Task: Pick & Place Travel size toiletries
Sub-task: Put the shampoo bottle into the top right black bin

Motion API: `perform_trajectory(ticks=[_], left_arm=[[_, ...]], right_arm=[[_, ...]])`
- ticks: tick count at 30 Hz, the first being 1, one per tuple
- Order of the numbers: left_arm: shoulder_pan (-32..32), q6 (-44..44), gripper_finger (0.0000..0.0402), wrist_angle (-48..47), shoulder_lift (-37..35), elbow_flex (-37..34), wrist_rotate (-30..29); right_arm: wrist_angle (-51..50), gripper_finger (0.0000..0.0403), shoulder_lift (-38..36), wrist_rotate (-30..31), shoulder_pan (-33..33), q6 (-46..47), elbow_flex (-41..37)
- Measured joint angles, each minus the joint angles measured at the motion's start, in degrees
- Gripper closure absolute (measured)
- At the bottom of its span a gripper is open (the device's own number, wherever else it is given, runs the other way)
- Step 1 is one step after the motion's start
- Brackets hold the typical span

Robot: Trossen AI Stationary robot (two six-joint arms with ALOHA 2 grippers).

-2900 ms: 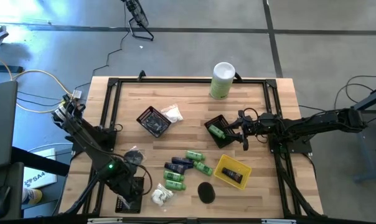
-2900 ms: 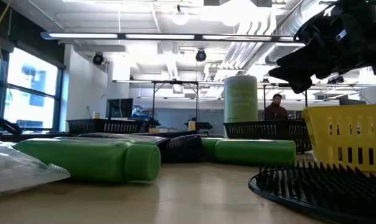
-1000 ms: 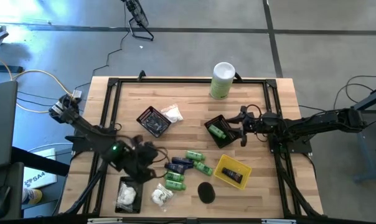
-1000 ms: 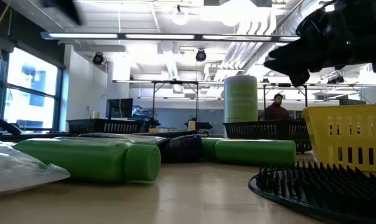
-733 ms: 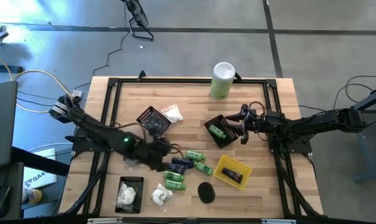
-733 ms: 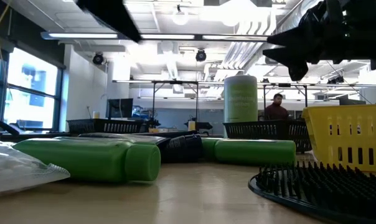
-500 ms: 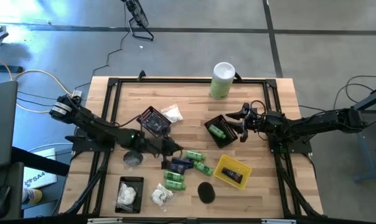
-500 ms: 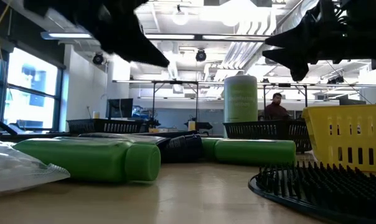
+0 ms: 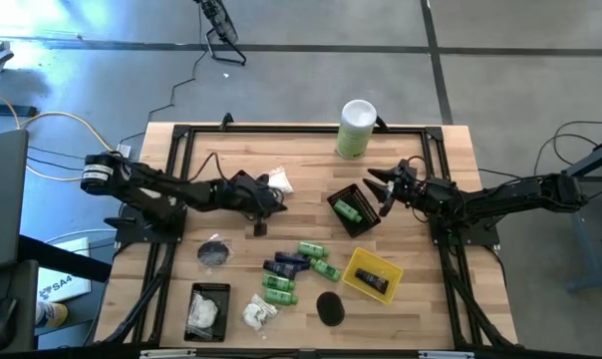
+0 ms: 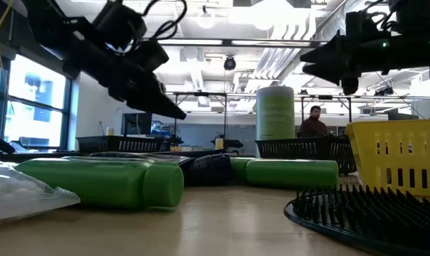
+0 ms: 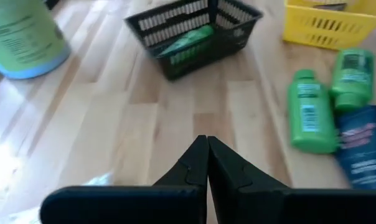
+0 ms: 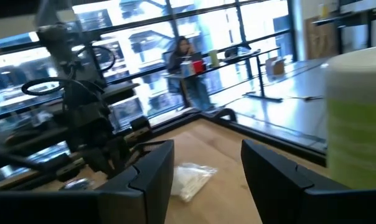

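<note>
Several green bottles and navy tubes lie on the table's middle, with a black disc and a white packet nearer the front. Another packet lies in a flat black tray. My left gripper is shut and empty above the left black basket, beside a white packet. My right gripper is open and empty, in the air just past the far side of the right black basket, which holds a green bottle.
A tall white-and-green canister stands at the far edge. A yellow basket with a dark tube stands right of the bottles. A second dark disc lies left of the bottles. A black frame runs round the table's edges.
My left gripper has swung from the bottles' left side toward the table's far edge, and now hangs shut above the left black basket. My right gripper has shifted a little toward the far edge, staying open. The toiletries on the table have not moved.
</note>
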Motion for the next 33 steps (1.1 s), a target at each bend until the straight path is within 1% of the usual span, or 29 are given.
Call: perform_trajectory(ticks=[4,6,8,11,14,19,24,27,33], left_arm=[[2.62,1.62,0.0401,1.62,-0.25,-2.09,3.15],[3.93,2.45,0.0401,3.53,-1.80,-3.15,5.54],[5.22,3.00,0.0401,4.50,-3.90,-3.42,8.04],[7.73,3.60,0.0401,2.28,-8.34,-3.52,11.06],[10.25,4.16,0.0401,-3.85,-12.95,-3.54,13.40],[12.28,8.98,0.0401,-13.46,-19.62,-3.54,13.72],[12.74,9.83,0.0401,-14.98,-24.23,-3.52,13.71],[12.61,11.90,0.0401,-15.81,-26.73,-3.52,13.92],[12.61,15.33,0.0401,-19.68,-29.72,-3.52,13.98]], right_arm=[[0.00,0.0224,0.00,4.24,-0.01,-0.33,0.00],[0.00,0.0224,0.00,5.80,-0.01,-0.68,0.00],[0.00,0.0224,0.00,6.05,-0.01,-0.68,0.00],[-0.02,0.0224,0.00,5.67,0.01,-0.10,0.00],[-0.01,0.0224,0.00,5.71,0.01,0.02,0.00],[-0.02,0.0224,0.02,5.68,0.01,-0.07,0.00],[-0.01,0.0224,0.00,5.75,0.00,-0.13,0.00],[0.00,0.0224,0.00,5.84,0.01,0.39,0.00],[-0.01,0.0224,0.01,5.84,0.01,5.67,0.00]])
